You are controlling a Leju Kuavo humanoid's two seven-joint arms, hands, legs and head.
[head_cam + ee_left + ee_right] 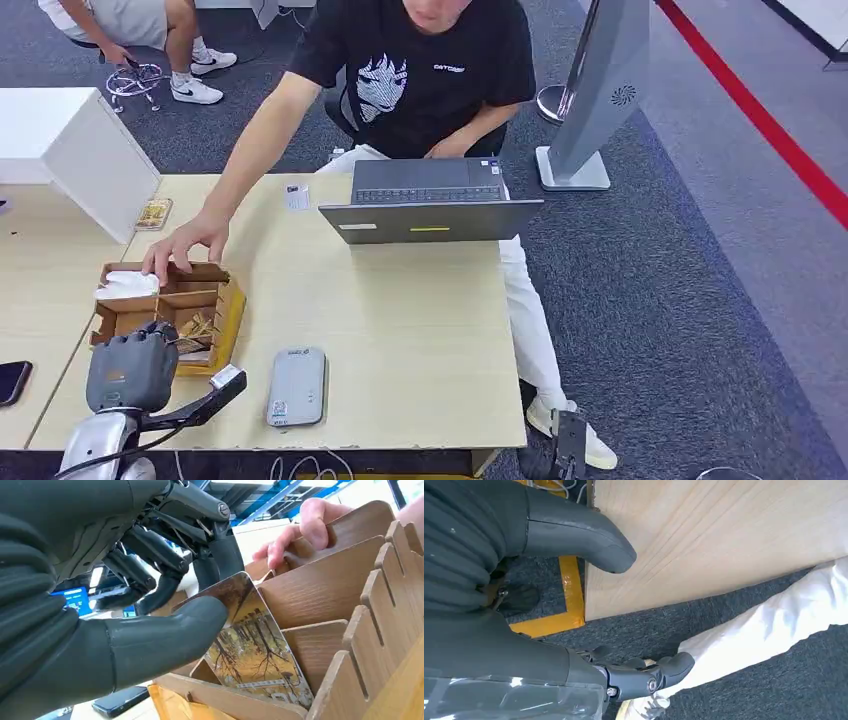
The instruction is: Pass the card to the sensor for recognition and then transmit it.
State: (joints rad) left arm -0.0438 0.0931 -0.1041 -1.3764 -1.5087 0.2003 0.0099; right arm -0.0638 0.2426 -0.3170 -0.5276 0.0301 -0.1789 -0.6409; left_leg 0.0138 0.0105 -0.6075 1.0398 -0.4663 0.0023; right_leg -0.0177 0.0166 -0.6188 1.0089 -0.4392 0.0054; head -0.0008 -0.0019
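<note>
left robot hand (150, 625) pinches card (255, 650) | right robot hand (574, 605) apparently empty | pale table (400, 330), grey carpet (680, 300)

Golden forest-print card (252, 652), brown wooden box (222, 300), grey sensor (297, 387).

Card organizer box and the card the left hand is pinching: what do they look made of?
Card organizer box: thin wood or wood-veneer board, matte, with visible grain and notched slot dividers. Card: probably plastic or coated stock, printed with an autumn forest scene; a slight sheen suggests gloss, but I cannot tell for sure. Left hand: dark grey, matte, rubbery-looking.
</note>
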